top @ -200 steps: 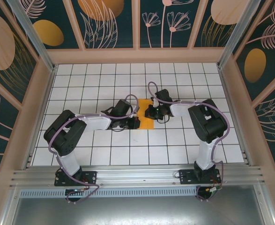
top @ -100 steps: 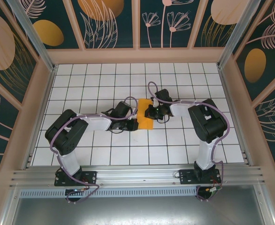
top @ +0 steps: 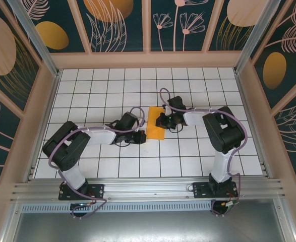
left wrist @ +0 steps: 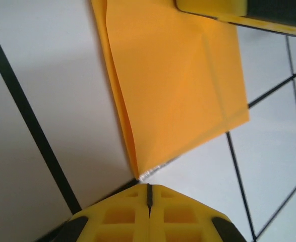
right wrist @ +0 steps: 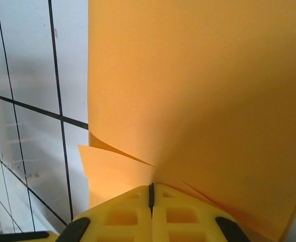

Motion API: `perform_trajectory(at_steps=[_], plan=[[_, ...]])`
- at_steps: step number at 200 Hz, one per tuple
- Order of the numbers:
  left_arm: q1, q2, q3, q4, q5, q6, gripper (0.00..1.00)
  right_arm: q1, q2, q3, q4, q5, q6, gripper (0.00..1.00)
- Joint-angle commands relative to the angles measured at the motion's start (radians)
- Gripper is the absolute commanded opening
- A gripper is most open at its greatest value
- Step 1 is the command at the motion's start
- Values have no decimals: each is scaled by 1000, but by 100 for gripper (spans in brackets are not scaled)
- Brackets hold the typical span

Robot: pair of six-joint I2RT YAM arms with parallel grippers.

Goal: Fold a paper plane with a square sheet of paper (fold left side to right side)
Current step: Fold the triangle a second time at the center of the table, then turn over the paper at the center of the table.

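The thin orange-yellow square sheet of paper (top: 156,132), already halved, lies just ahead of the left gripper (left wrist: 149,190), whose jaws are closed and empty. The right gripper (right wrist: 151,190) seems clamped on its edge. Next, probably, comes another fold.

Bright, even light fell from overhead, leaving only faint, soft shadows on the white worktop (top: 112,166). The wrist views were soft-focused up close, and a grey shadow edged the sheet of paper (left wrist: 178,85).
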Motion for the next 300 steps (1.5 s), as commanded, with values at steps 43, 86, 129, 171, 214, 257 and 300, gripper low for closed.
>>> perform_trajectory(at_steps=[43,86,129,171,214,257,300], plan=[[91,-72,54,43,69,16,30,-51,-228,-85,65,79,-25,47],[99,58,164,82,137,69,50,-118,-345,-213,114,88,-14,68],[98,203,269,88,175,85,50,-130,-372,-251,114,77,-18,71],[98,171,240,108,116,101,15,-130,-361,-261,122,25,-24,71],[99,97,133,192,83,53,0,-126,-297,-259,206,-81,25,69],[98,59,84,235,56,26,0,-96,-194,-225,276,-154,71,67],[99,38,70,244,37,17,0,-62,-116,-195,341,-185,119,65]])
